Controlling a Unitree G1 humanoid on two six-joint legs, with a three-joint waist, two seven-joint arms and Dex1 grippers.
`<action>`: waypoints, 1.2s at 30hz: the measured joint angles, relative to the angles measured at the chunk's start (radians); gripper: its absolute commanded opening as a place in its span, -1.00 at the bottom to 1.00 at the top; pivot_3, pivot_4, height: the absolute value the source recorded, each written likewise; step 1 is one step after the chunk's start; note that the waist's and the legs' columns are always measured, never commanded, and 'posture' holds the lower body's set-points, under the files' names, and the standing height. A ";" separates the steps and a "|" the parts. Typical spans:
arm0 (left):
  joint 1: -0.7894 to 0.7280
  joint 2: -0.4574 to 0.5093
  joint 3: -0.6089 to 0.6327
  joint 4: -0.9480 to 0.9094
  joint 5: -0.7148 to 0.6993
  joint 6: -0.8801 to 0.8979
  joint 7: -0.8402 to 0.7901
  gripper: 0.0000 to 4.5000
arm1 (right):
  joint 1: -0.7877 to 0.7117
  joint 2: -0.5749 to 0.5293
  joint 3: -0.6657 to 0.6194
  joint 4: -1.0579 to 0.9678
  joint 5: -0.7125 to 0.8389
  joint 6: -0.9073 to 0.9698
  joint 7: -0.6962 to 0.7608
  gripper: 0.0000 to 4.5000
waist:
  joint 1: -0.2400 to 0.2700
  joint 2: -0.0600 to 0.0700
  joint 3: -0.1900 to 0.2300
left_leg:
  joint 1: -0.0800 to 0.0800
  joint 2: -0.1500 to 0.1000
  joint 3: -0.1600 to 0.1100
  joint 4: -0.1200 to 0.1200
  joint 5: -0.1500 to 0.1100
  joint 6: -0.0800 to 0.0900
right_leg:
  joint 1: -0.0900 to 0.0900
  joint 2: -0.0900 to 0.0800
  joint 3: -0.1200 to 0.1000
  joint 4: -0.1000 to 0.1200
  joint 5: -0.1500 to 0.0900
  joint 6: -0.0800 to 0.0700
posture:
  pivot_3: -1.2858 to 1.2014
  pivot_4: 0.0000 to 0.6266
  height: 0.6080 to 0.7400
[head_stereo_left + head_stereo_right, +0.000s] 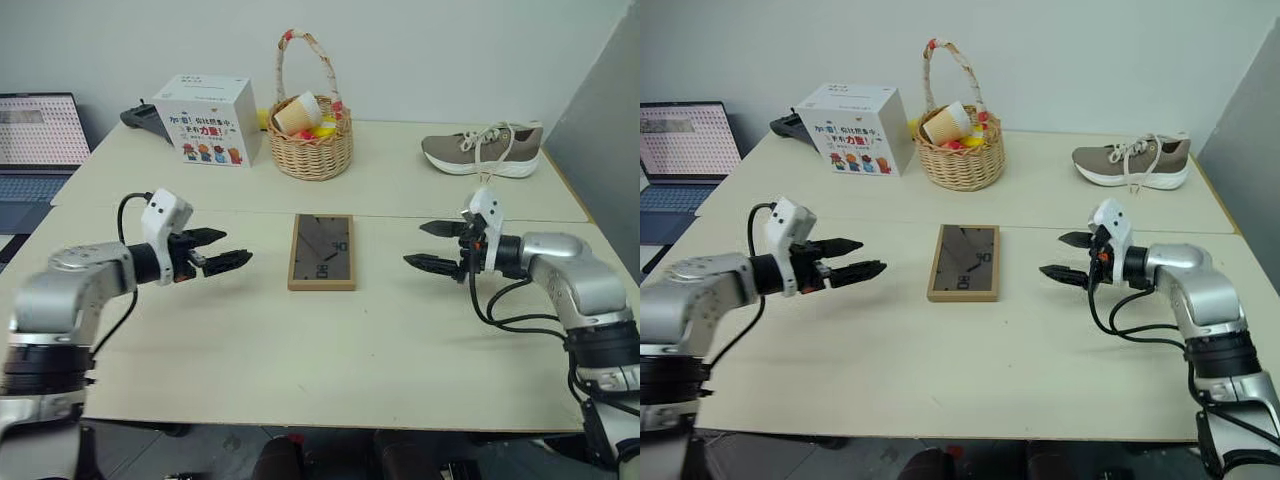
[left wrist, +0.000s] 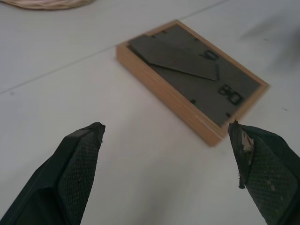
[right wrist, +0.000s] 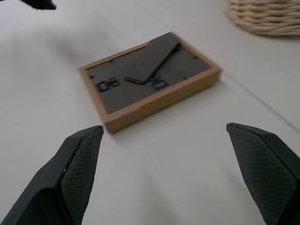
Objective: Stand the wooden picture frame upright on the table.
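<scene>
The wooden picture frame (image 1: 322, 251) lies flat in the middle of the table (image 1: 250, 340), its dark back panel with a folded stand facing up. It also shows in the wrist views, frame (image 2: 192, 79) and frame (image 3: 147, 77). My left gripper (image 1: 222, 250) hovers to the frame's left, open, with nothing between its fingers. My right gripper (image 1: 432, 247) hovers to the frame's right, also open and empty. Both point inward at the frame, and neither touches it.
At the back stand a white printed carton (image 1: 208, 121) and a wicker basket (image 1: 312, 140) holding a cup and small items. A beige sneaker (image 1: 483, 150) lies at the back right. A laptop (image 1: 38, 140) sits off the left edge. A seam (image 1: 240, 211) crosses the tabletop.
</scene>
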 measured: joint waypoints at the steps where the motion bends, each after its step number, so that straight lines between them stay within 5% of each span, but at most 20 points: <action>1: -0.001 0.003 -0.003 0.000 0.001 0.000 -0.003 1.00 | -0.002 0.001 0.001 0.004 0.000 0.001 0.002 0.99 | 0.000 0.000 0.000 | 0.000 0.000 0.000 0.000 0.000 0.000 | 0.000 0.000 0.000 0.000 0.000 0.000 | 0.03 -0.52 1.00; 11: -0.045 -0.020 -0.028 0.030 0.061 -0.089 0.028 1.00 | -0.050 0.061 0.041 0.118 -0.066 -0.085 0.001 0.99 | 0.004 0.000 0.000 | -0.003 0.000 0.000 0.001 0.000 0.000 | -0.002 0.000 0.001 0.000 0.000 0.000 | 0.03 -0.52 1.00; 21: -0.094 -0.165 -0.075 0.237 0.173 -0.217 0.131 0.16 | -0.156 0.257 0.056 0.445 -0.187 -0.251 -0.155 0.04 | -0.002 0.000 0.000 | -0.004 0.000 0.001 0.002 0.000 0.000 | -0.003 -0.002 0.001 0.001 0.000 0.000 | 0.03 -0.52 1.00; 30: -0.203 -0.422 -0.164 0.465 0.338 -0.388 0.335 -0.66 | -0.254 0.424 0.065 0.760 -0.336 -0.441 -0.390 -0.87 | 0.003 0.000 0.000 | -0.007 0.000 0.000 0.003 0.002 -0.003 | -0.006 -0.006 0.001 0.002 0.000 0.000 | 0.03 -0.52 1.00; 34: -0.203 -0.469 -0.165 0.466 0.351 -0.385 0.356 -1.00 | -0.255 0.457 0.066 0.777 -0.348 -0.460 -0.405 -1.00 | -0.003 0.000 0.000 | -0.006 0.000 -0.001 0.003 0.001 -0.002 | -0.006 -0.006 0.001 0.004 0.000 0.000 | 0.03 -0.52 1.00; 36: -0.191 -0.475 -0.170 0.437 0.351 -0.361 0.347 -1.00 | -0.248 0.466 0.067 0.759 -0.348 -0.457 -0.395 -1.00 | -0.007 0.000 0.000 | -0.006 0.000 -0.002 0.003 0.001 -0.001 | -0.006 -0.006 0.001 0.004 0.000 0.000 | 0.03 -0.52 1.00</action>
